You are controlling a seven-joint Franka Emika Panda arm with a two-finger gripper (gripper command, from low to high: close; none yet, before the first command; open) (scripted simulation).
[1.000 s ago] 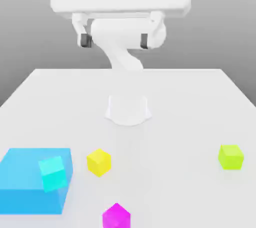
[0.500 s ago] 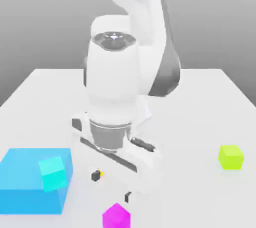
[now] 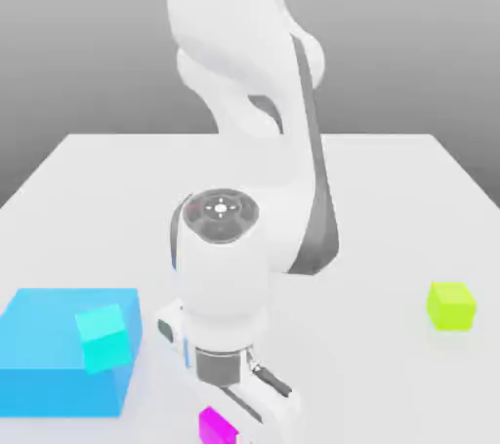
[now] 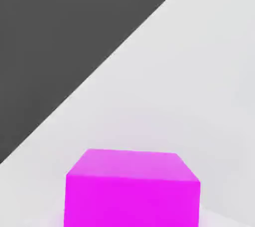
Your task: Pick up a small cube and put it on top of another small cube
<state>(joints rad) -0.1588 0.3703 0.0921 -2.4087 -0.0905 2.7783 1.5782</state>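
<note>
A small magenta cube point(image 3: 215, 426) lies on the white table point(image 3: 391, 198) at the front edge of the exterior view. My gripper point(image 3: 256, 409) hangs low right beside and above it, at the end of the bent white arm point(image 3: 229, 257). In the hand view the magenta cube point(image 4: 132, 188) looms close, its top face and one side showing. A small lime cube point(image 3: 451, 304) rests far off at the exterior view's right. A small cyan cube point(image 3: 103, 338) stands on the large blue block point(image 3: 49, 349) at the exterior view's left.
The large blue block takes up the front of the exterior view's left. The table's edge point(image 4: 99, 69) runs diagonally through the hand view, with dark ground beyond it. Open table lies between the arm and the lime cube.
The arm has swung down and forward from over the yellow cube to the magenta cube. Its body now covers the spot where the yellow cube lay.
</note>
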